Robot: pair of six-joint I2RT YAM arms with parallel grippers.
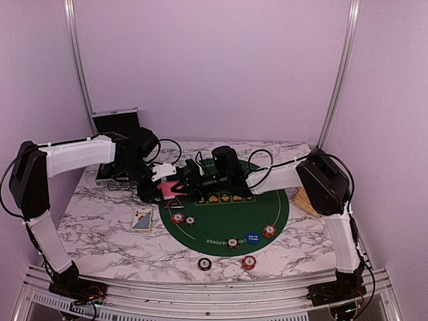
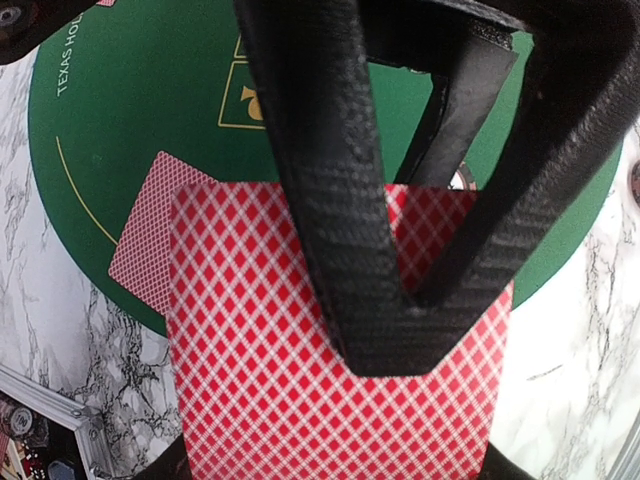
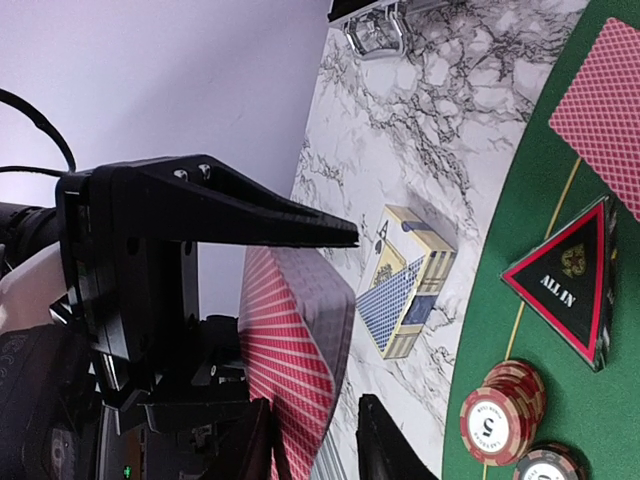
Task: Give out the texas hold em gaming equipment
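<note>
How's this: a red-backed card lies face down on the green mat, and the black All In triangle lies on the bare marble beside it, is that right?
Not quite. The red-backed card does lie face down on the green mat, but the black All In triangle lies on that mat too, not on marble. The right wrist view shows it.

A deck of red diamond-backed cards [image 2: 260,380] is held up off the table over the left rim of the green mat [image 1: 271,204], backs showing. A single card [image 2: 150,240] lies face down on the felt near it. Close by, the black triangular marker [image 3: 570,280], red-edged and lettered "ALL IN", lies flat. A short chip stack [image 3: 500,405], dark red with white edge marks, stands by it, a lower chip [image 3: 545,465] just beside. Along the mat's near rim a blue button [image 1: 252,237] lies between a left chip [image 1: 233,243] and a right chip [image 1: 269,231]. Off the mat, on the marble tabletop [image 1: 93,234], lie a dark round piece [image 1: 204,263] and a reddish round piece [image 1: 249,263].
</note>
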